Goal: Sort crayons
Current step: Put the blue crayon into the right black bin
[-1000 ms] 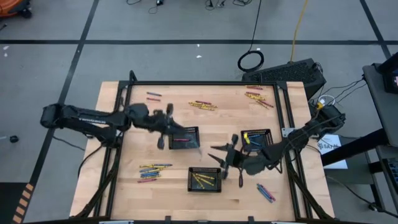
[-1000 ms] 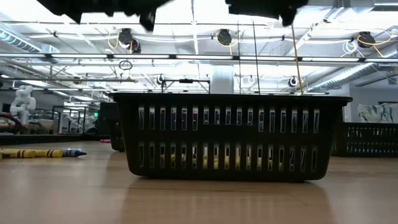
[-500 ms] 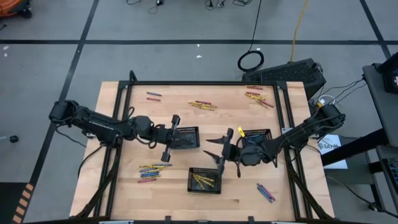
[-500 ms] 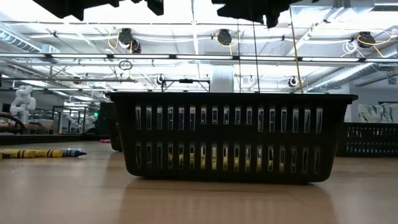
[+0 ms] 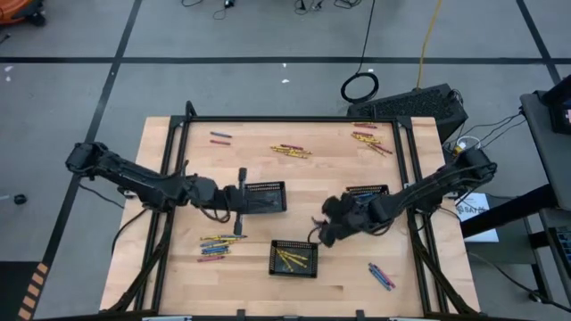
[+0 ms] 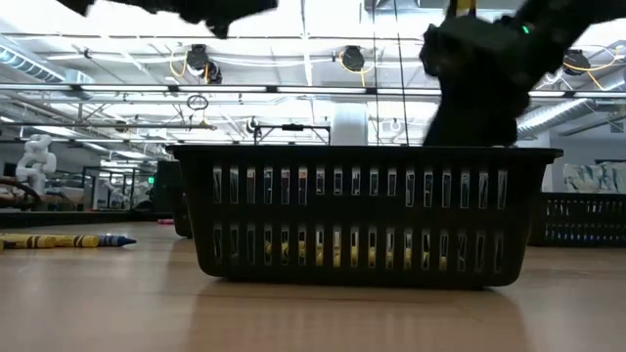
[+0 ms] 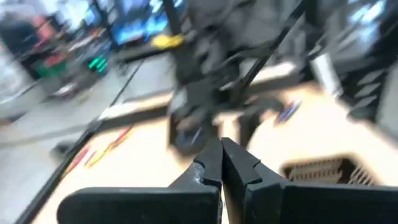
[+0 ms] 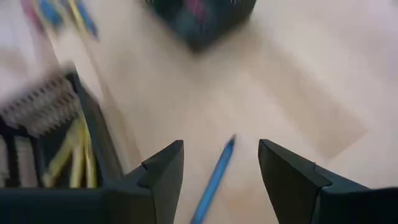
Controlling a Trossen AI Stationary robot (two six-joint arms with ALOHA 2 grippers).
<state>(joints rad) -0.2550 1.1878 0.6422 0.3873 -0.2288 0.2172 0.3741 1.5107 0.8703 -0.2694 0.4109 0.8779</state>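
Note:
My right gripper (image 8: 221,149) is open and tipped down over bare table just past the far right corner of the near tray (image 5: 294,257), which holds yellow crayons (image 8: 74,155). A blue crayon (image 8: 214,177) lies flat on the wood between its fingers, untouched. My left gripper (image 7: 221,163) is shut on nothing and points level at the left end of the tray (image 5: 265,198) holding pink crayons. A third tray (image 5: 368,193) is partly hidden under my right arm. Loose crayons lie in groups at the near left (image 5: 221,243), near right (image 5: 382,275) and along the far side (image 5: 292,151).
More crayons lie at the far left (image 5: 220,136) and far right (image 5: 368,138). In the low view the near tray (image 6: 362,215) fills the middle, with a yellow and a blue crayon (image 6: 64,240) lying to its left. A black frame (image 5: 178,152) borders the table.
My right gripper has dropped toward the table and tipped from nearly level to slanting down, rolling as it went; in the low view it has come down behind the near tray. My left arm has swung a little toward the near edge, gripper shut.

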